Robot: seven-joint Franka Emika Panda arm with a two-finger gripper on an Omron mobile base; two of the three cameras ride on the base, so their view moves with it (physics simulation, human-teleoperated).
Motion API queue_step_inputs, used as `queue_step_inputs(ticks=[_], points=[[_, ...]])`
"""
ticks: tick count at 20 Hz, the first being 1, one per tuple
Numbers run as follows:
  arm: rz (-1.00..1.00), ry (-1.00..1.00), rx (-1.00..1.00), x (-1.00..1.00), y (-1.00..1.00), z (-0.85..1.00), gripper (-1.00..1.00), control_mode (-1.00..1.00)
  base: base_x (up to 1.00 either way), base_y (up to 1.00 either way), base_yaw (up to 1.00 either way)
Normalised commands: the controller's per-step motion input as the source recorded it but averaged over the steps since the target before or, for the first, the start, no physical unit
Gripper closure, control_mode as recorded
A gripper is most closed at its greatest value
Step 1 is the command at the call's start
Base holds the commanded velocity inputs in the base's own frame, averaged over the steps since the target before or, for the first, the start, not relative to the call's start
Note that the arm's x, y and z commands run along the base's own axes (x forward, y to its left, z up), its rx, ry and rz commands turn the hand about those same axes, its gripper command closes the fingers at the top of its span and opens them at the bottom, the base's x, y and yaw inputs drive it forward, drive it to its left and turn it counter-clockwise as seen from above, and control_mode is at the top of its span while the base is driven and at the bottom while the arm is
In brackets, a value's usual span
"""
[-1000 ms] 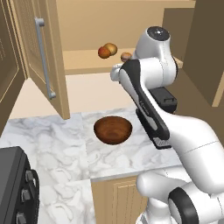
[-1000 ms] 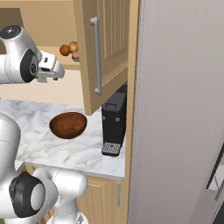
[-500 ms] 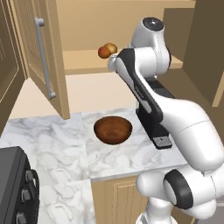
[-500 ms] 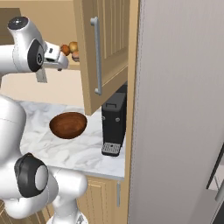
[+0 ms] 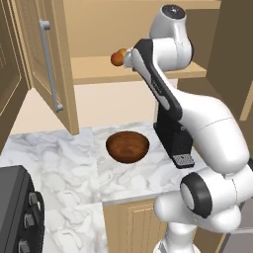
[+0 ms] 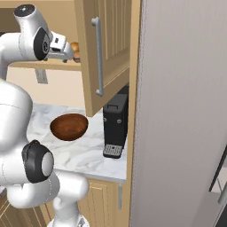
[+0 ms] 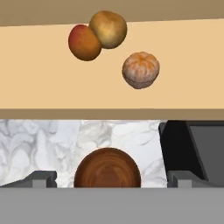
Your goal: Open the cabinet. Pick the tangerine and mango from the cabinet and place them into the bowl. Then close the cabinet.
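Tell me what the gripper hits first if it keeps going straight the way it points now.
Probably the cabinet shelf edge: the open gripper aims at it, the tangerine beyond and slightly right. Depth is unclear.

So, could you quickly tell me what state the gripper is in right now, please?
Gripper: open and holding nothing, up at the open cabinet shelf, apart from the tangerine and mango.

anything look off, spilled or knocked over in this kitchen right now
Nothing stands out. The cabinet doors are open, the tangerine and two other fruits sit on its shelf, and the bowl stands upright and empty on the counter.
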Motion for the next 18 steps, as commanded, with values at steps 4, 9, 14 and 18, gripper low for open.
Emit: queue_step_inputs(ticks=[4,9,14,18], points=[[0.00,-0.06,0.00,0.22,-0.31,-0.02,-1.00,-1.00,0.00,0.00,0.00],[0.00,-0.04,-0.01,0.24,-0.28,-0.05,-1.00,-1.00,0.00,0.00,0.00],[0.00,0.00,0.00,0.03,-0.04,-0.02,-1.00,-1.00,0.00,0.00,0.00],[0.00,-0.05,0.00,-0.03,0.05,0.00,-1.00,-1.00,0.00,0.00,0.00]])
